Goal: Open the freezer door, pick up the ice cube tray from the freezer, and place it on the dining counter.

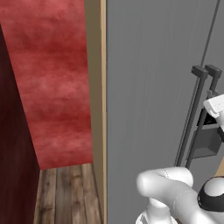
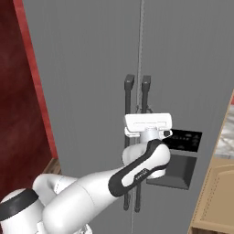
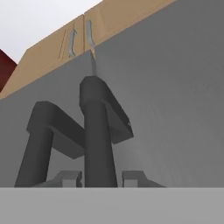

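Note:
The grey freezer [image 2: 91, 68] stands closed, two doors meeting at a centre seam with a dark vertical bar handle on each. My gripper [image 2: 147, 116] is at the right-hand handle [image 2: 146, 91], which belongs to the freezer door [image 2: 192, 68]. In the hand view my gripper [image 3: 101, 177] straddles that handle bar [image 3: 99, 140], one fingertip [image 3: 68, 177] on each side with only thin gaps left. The left base view shows the gripper [image 1: 214, 105] at the same handle [image 1: 213, 70]. The ice cube tray is hidden behind the closed doors. The dining counter is out of view.
A dark dispenser recess [image 2: 183, 155] sits in the door just right of my hand. A tan wood side panel [image 1: 97, 109] borders the freezer's left, beyond it a red wall [image 1: 52, 78] and wood floor [image 1: 65, 192]. A tan cabinet [image 2: 215, 196] stands at the right.

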You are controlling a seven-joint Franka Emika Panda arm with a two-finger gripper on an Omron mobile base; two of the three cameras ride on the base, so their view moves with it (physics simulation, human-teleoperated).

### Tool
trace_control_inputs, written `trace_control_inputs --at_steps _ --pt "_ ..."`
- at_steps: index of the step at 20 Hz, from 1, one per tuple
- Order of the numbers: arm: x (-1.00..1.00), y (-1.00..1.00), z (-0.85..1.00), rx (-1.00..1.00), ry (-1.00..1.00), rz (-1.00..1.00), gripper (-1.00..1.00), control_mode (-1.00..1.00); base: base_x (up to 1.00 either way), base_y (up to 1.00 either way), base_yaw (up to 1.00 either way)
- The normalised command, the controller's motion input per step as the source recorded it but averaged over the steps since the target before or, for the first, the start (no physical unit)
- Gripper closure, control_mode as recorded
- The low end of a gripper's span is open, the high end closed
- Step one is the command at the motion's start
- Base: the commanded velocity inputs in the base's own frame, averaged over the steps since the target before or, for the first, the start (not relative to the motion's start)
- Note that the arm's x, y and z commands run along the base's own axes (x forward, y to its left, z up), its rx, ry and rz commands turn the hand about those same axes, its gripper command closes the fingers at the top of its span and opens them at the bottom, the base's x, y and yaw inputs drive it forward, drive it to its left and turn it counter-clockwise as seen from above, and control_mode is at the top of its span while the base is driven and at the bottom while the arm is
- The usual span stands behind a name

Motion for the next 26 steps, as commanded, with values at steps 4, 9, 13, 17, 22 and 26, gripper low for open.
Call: trace_control_inputs --at_steps 4,9,13,17,22,26 --pt "-0.26 -0.14 0.29 -0.01 0.00 -0.01 1.00 -1.00 0.00 0.00 0.00" --pt "-0.49 -0.30 0.35 -0.01 0.00 -0.08 1.00 -1.00 0.00 0.00 0.00" --pt "-0.53 -0.35 0.43 0.00 0.03 -0.09 1.00 -1.00 0.00 0.00 0.00" --pt "-0.53 -0.39 0.49 0.00 0.11 -0.08 1.00 -1.00 0.00 0.00 0.00" --pt "-0.69 -0.49 0.42 0.00 0.12 -0.07 1.00 -1.00 0.00 0.00 0.00" --pt "-0.79 -0.48 0.34 0.00 0.14 -0.09 1.00 -1.00 0.00 0.00 0.00"
